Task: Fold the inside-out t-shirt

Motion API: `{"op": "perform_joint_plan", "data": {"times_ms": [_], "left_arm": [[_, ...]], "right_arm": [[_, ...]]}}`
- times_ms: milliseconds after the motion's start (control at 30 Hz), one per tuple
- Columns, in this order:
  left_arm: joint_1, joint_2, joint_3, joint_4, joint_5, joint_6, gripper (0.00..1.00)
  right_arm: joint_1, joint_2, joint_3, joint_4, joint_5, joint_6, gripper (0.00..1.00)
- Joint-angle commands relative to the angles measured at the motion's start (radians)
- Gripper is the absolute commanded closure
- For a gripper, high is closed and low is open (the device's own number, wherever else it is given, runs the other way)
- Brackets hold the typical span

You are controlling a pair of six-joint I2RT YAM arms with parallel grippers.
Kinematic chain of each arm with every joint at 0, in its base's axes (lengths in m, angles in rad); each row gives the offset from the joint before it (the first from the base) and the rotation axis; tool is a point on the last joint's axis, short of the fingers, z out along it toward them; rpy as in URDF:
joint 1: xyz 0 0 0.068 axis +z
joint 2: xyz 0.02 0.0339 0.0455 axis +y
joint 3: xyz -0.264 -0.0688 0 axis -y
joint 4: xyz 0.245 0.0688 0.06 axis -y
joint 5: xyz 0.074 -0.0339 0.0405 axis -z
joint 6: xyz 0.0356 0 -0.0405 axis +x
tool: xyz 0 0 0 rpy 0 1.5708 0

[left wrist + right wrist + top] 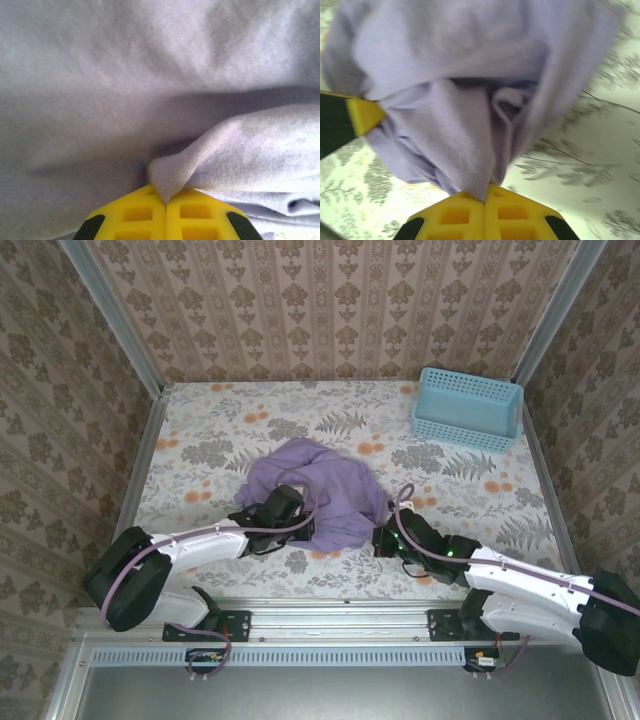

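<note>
Pincers first: the left pincer [165, 201] is clamped on a small peak of cloth and the right pincer [484, 200] is closed on a hanging fold, both gripping the inside-out t-shirt [322, 485] at its near side. Folding looks barely begun: the shirt sits bunched in a rumpled heap at the middle of the table [210, 430], with no flat layer or straight crease, so spreading and every fold are left. Its lavender cloth looks soft and limp.
</note>
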Motion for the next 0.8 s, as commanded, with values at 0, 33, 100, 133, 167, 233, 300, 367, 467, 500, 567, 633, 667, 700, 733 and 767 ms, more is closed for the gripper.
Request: {"op": "perform_joint_plan", "data": {"times_ms": [0,33,100,133,167,233,300,367,467,500,567,633,667,700,733,767], "left_arm": [[-0.036,0.017,0.024,0.012,0.024,0.061,0.97],[-0.058,0.025,0.039,0.006,0.022,0.069,0.97],[-0.11,0.037,0.069,0.002,0.012,0.087,0.97],[-0.13,0.04,0.077,0.003,0.003,0.094,0.97],[-0.148,0.042,0.081,0.01,-0.002,0.097,0.97],[-0.166,0.045,0.083,0.027,-0.002,0.097,0.97],[-0.175,0.046,0.087,0.028,-0.005,0.09,0.98],[-0.179,0.041,0.084,0.034,-0.013,0.087,0.97],[-0.181,0.041,0.085,0.038,-0.024,0.087,0.97],[-0.18,0.045,0.091,0.033,-0.023,0.089,0.98],[-0.18,0.048,0.096,0.03,-0.022,0.094,0.98],[-0.181,0.053,0.101,0.031,-0.021,0.101,0.98],[-0.18,0.056,0.104,0.029,-0.021,0.102,0.98],[-0.18,0.056,0.107,0.024,-0.021,0.104,0.98],[-0.181,0.056,0.109,0.02,-0.022,0.104,0.98],[-0.18,0.053,0.109,0.021,-0.019,0.103,0.98]], "right_arm": [[-0.025,0.004,-0.021,0.027,-0.005,0.044,1.0],[-0.025,0.015,-0.004,0.0,0.009,0.038,1.0],[-0.027,0.042,0.055,-0.083,0.048,0.015,0.94],[-0.027,0.048,0.078,-0.115,0.061,0.004,0.85],[-0.025,0.051,0.108,-0.165,0.088,-0.009,0.75],[-0.02,0.045,0.152,-0.246,0.142,-0.027,0.65],[0.002,0.031,0.191,-0.315,0.191,-0.044,0.6],[0.055,0.027,0.225,-0.369,0.254,-0.051,0.56],[0.127,0.053,0.245,-0.377,0.29,-0.058,0.55],[0.13,0.072,0.242,-0.362,0.273,-0.054,0.55],[0.133,0.11,0.24,-0.326,0.249,-0.043,0.57],[0.137,0.151,0.236,-0.264,0.226,-0.051,0.58],[0.137,0.177,0.237,-0.235,0.214,-0.052,0.57],[0.137,0.207,0.244,-0.218,0.21,-0.053,0.58],[0.137,0.235,0.256,-0.214,0.213,-0.052,0.57],[0.136,0.262,0.273,-0.219,0.22,-0.053,0.57]]}}
